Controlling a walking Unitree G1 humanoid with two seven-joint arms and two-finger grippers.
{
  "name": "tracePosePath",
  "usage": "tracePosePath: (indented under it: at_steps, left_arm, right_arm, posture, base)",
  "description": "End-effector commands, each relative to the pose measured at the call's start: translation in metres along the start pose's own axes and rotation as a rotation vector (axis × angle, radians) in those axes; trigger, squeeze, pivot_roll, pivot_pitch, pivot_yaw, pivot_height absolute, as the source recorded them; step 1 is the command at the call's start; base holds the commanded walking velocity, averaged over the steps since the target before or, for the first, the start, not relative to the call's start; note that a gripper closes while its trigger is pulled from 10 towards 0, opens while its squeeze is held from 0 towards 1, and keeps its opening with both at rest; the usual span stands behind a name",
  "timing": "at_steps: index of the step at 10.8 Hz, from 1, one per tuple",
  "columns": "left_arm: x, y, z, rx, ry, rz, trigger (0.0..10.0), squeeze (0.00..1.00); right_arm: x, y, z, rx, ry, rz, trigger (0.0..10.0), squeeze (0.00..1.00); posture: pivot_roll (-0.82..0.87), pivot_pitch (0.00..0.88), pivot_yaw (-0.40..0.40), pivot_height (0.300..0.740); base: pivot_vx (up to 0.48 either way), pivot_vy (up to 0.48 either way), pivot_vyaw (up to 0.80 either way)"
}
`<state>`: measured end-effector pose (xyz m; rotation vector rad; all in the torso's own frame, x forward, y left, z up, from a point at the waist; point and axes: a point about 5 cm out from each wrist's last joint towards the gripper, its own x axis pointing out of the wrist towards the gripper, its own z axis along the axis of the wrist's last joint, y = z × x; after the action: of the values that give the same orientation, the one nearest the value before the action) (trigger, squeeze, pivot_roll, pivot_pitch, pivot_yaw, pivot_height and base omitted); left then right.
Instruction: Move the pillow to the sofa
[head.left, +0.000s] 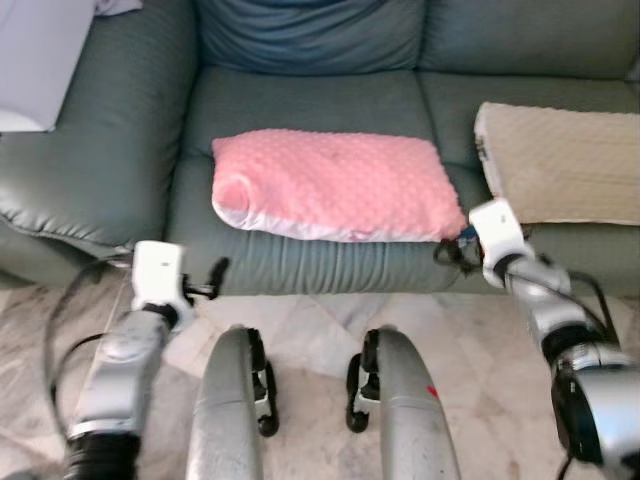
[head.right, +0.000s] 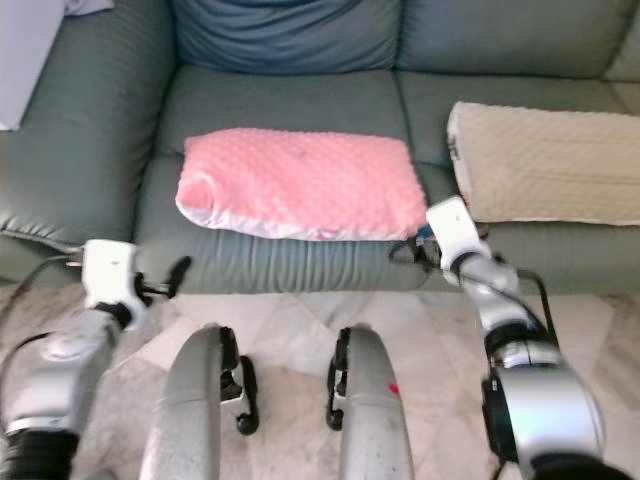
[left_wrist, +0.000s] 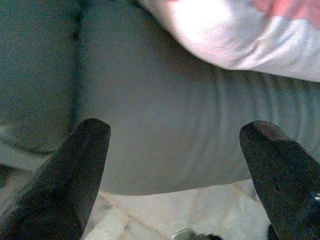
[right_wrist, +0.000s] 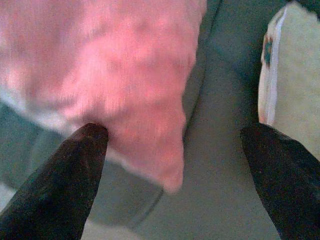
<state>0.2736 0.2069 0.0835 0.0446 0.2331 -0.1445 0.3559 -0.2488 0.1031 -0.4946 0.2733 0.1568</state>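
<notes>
Lying on smooth sofa (head.left: 300, 100): dimpled (pink) pillow (head.left: 335, 185).

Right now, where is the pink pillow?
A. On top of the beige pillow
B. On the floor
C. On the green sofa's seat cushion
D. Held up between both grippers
C: the pink pillow lies flat on the green sofa seat, both grippers open and apart from it.

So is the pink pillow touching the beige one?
Apart. The left eye view shows a strip of green sofa seat between the pink pillow and the beige pillow; the right wrist view shows the same gap.
</notes>
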Motion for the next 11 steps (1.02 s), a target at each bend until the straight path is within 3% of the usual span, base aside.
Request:
tracePosePath:
  at_steps: [1,4,6,8,11]
  left_arm:
    - [-0.006,0.003,-0.006,-0.004,0.031,0.003,10.0,0.0]
    - [-0.011,0.003,-0.003,0.008,0.041,-0.008,10.0,0.0]
    - [-0.011,0.005,-0.004,0.012,0.052,-0.005,10.0,0.0]
    - [-0.004,-0.003,-0.001,0.009,0.043,-0.018,10.0,0.0]
    - [0.015,-0.015,0.005,-0.027,0.023,-0.096,10.0,0.0]
  right_arm:
    - [-0.001,0.0,-0.008,-0.016,0.047,0.001,10.0,0.0]
    - [0.004,-0.008,0.004,-0.04,0.064,-0.056,10.0,0.0]
    - [0.005,-0.006,0.008,-0.069,0.055,-0.064,10.0,0.0]
    - [0.007,0.0,0.01,-0.067,0.026,-0.074,10.0,0.0]
    - [0.01,0.02,0.032,0.149,-0.191,-0.025,10.0,0.0]
  posture:
    - [0.15,0.359,0.026,0.641]
    - [0.18,0.377,0.031,0.641]
    - [0.17,0.374,0.032,0.641]
    - [0.16,0.349,0.025,0.641]
    - [0.09,0.24,-0.004,0.641]
  base:
    - [0.0,0.0,0.0]
    - [0.0,0.0,0.0]
    - [0.0,0.0,0.0]
    - [0.0,0.0,0.0]
    - [0.0,0.0,0.0]
